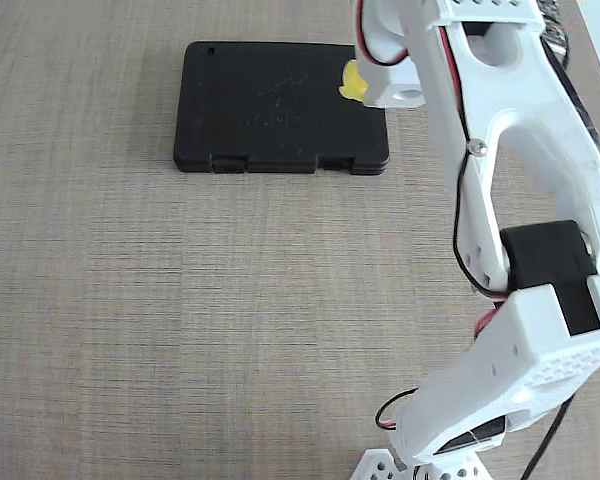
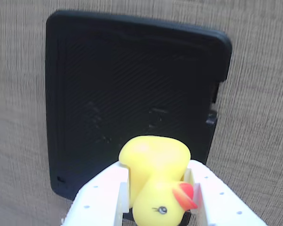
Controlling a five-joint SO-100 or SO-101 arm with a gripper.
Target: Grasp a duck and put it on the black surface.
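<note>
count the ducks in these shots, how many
1. The duck is pinched between the gripper fingers, above the right end of the black case in the fixed view. None elsewhere on the table, though the arm hides some of it.

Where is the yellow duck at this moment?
The duck is clamped between the gripper fingers at the bottom of the wrist view, over the black case; in the fixed view it is at the case's right edge.
</note>
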